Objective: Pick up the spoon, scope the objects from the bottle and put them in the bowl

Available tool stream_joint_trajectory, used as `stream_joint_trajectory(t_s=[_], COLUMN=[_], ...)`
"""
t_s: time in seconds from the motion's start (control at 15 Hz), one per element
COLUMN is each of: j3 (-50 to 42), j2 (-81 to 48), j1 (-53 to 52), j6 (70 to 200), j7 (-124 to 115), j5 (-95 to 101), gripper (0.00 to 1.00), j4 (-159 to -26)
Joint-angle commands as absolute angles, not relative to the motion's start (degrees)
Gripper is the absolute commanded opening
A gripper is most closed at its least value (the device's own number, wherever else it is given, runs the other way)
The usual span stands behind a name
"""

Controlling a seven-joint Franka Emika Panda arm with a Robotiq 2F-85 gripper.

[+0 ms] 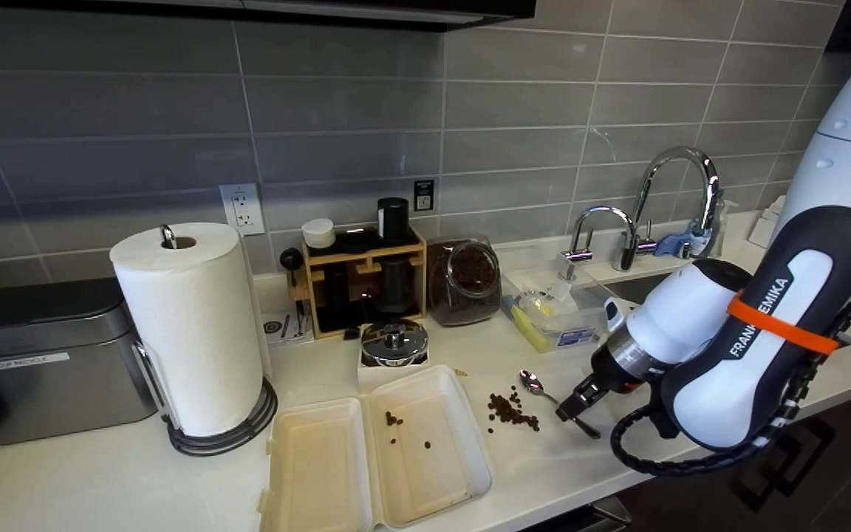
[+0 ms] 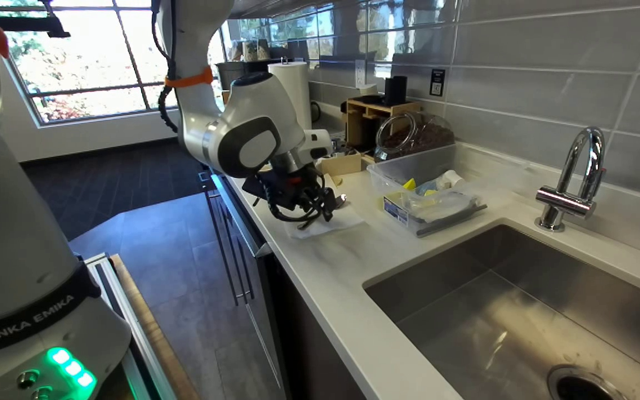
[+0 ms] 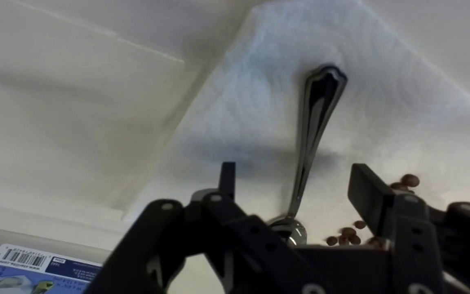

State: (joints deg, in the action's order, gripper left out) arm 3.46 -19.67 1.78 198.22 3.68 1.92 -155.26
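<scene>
A metal spoon lies on a white paper sheet on the counter. In the wrist view the spoon's handle runs between my fingers, and its bowl is partly hidden behind them. My gripper is open, with no finger touching the handle; it also shows low over the spoon in an exterior view. Loose brown beans lie beside the spoon. A glass jar of beans stands tilted at the back. No bowl shows; an open white clamshell box holds a few beans.
A clear plastic bin with items stands behind the spoon, before the sink and taps. A wooden rack, a lidded pot and a paper towel roll stand farther along. The counter's front edge is near the gripper.
</scene>
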Motion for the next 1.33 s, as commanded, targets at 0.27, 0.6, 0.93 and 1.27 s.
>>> stream_joint_trajectory(t_s=[0.27, 0.6, 0.93, 1.27], j3=[3.2, 3.7, 4.2, 4.4], j2=[-20.3, -20.6, -21.3, -22.3], j1=[0.8, 1.3, 1.6, 1.9], j6=[199.0, 199.0, 199.1, 199.0], j7=[2.8, 2.4, 2.3, 2.3], j5=[2.6, 3.0, 3.4, 4.0], gripper=[0.43, 0.32, 0.18, 0.29], j4=[-154.6, -154.7, -154.5, -154.2])
